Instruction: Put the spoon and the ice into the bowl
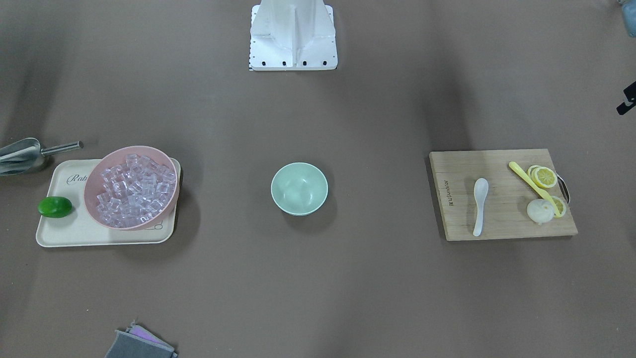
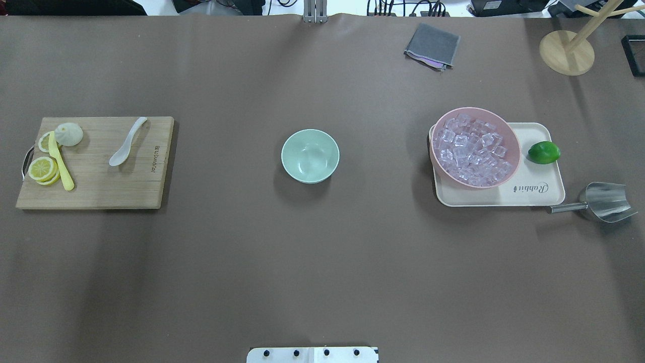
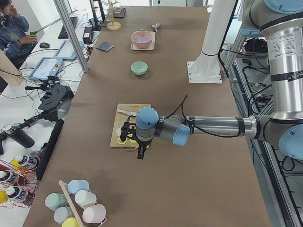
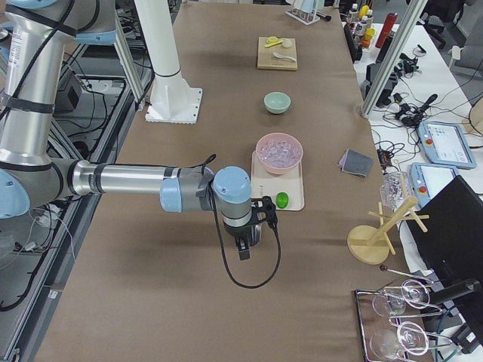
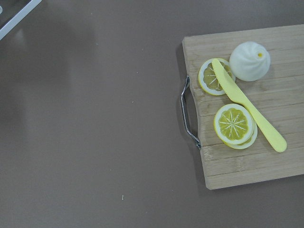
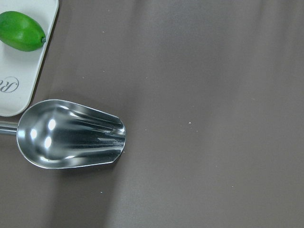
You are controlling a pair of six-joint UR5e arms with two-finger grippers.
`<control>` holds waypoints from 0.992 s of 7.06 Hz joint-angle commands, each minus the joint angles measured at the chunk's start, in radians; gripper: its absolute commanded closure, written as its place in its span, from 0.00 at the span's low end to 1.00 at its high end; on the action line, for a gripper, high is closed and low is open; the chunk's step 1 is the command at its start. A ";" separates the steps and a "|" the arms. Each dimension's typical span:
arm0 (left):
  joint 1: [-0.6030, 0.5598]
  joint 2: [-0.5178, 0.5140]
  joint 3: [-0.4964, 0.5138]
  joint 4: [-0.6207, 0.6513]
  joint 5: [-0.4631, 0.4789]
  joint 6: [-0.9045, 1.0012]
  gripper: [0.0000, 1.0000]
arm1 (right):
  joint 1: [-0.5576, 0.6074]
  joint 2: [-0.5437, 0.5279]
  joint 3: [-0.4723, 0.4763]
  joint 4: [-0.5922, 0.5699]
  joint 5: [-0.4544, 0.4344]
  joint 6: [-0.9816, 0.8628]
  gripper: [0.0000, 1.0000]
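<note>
The white spoon (image 1: 480, 205) (image 2: 127, 142) lies on the wooden cutting board (image 2: 101, 194) on my left side. The mint-green bowl (image 1: 299, 189) (image 2: 310, 155) stands empty at the table's middle. Many clear ice cubes (image 1: 134, 191) (image 2: 471, 151) fill the pink bowl (image 2: 474, 185) on my right side. The left gripper (image 3: 140, 153) hangs over the table just past the board's handle end. The right gripper (image 4: 243, 253) hangs over the table past the tray. Both show only in the side views, and both are open.
A yellow knife (image 5: 247, 104), lemon slices (image 5: 233, 124) and a white bun (image 5: 250, 61) lie on the board. A cream tray (image 2: 534, 194) carries the pink bowl and a lime (image 2: 543, 152). A metal scoop (image 6: 71, 135) lies beside the tray. A grey cloth (image 2: 432, 46) lies at the far edge.
</note>
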 commanded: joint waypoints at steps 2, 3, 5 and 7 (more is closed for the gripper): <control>0.001 0.003 0.003 -0.007 -0.002 0.001 0.02 | 0.000 0.002 -0.003 0.000 -0.003 0.000 0.00; 0.001 0.002 0.004 -0.007 0.000 -0.001 0.03 | -0.002 0.002 -0.001 0.000 -0.003 0.000 0.00; 0.001 0.002 -0.002 -0.019 0.002 -0.004 0.02 | 0.000 -0.004 -0.003 0.043 -0.009 -0.001 0.00; 0.001 0.000 -0.002 -0.036 0.002 -0.005 0.03 | 0.000 -0.011 -0.003 0.058 -0.011 0.003 0.00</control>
